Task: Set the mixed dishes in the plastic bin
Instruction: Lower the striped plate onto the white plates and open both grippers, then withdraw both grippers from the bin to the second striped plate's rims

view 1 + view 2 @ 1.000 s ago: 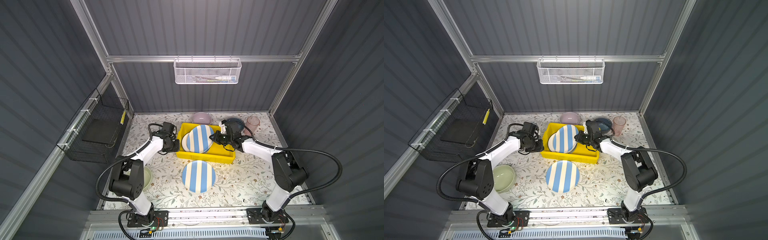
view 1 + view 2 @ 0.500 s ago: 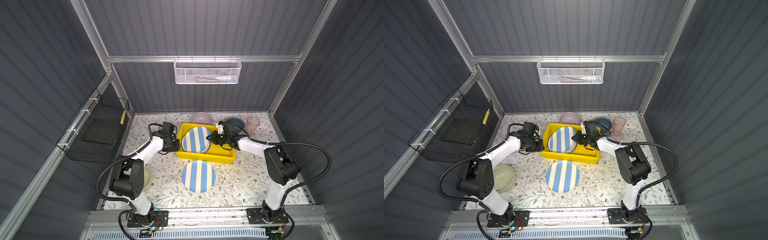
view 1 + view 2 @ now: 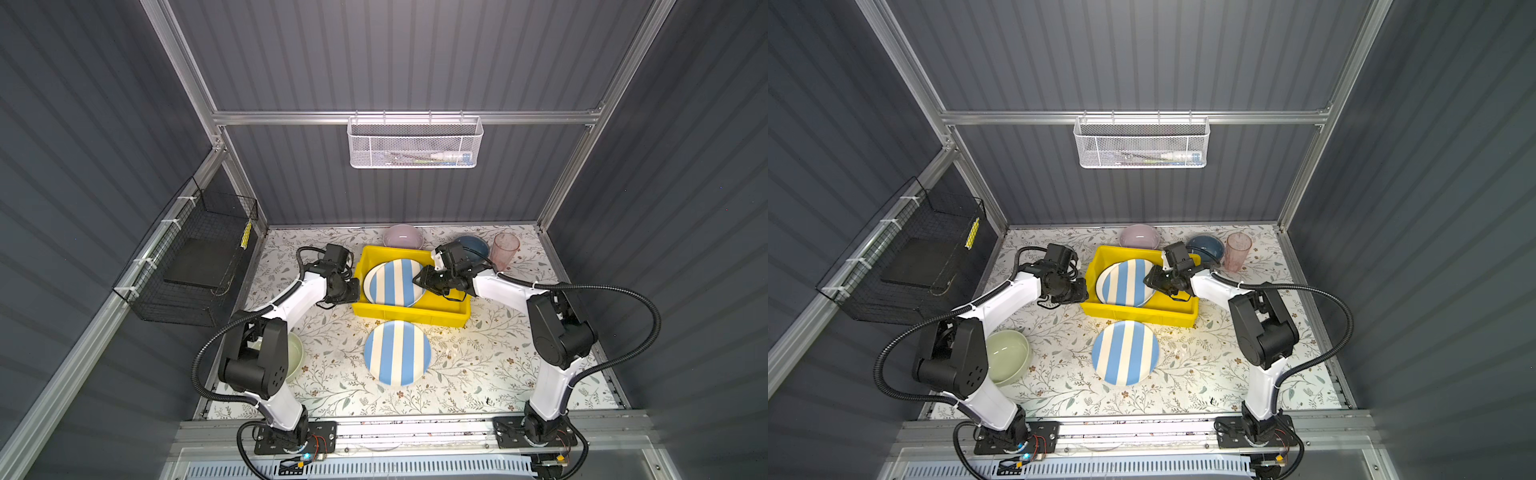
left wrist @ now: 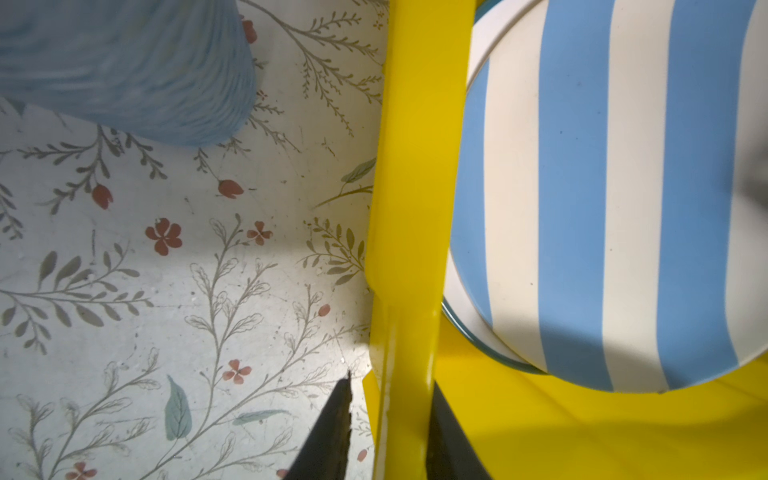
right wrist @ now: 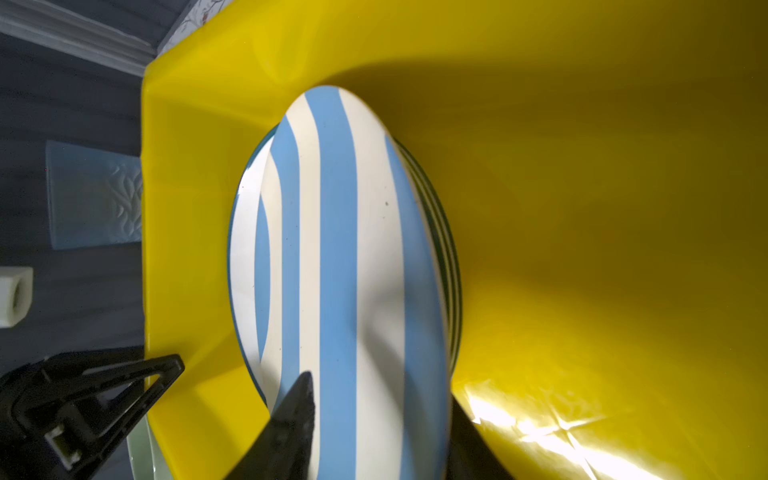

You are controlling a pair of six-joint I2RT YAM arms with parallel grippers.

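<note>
- In a top view: your right hand (image 3: 417, 279) has laid the striped plate (image 3: 392, 282) at a tilt in the yellow bin (image 3: 411, 318), by the table (image 3: 478, 365)'s rear edge.
- Left wrist: your left hand (image 4: 390, 380) straddles the bin's wall; grip unclear.
- Right wrist: fingers (image 5: 291, 415) just parted, plate released, so it is delivered.

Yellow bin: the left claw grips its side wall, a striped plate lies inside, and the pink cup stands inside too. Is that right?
Not quite: the pink cup stands outside the yellow bin, on the table to the right of it, beside the dark blue bowl, as both top views show. The left gripper does grip its side wall, and a striped plate lies inside.
</note>
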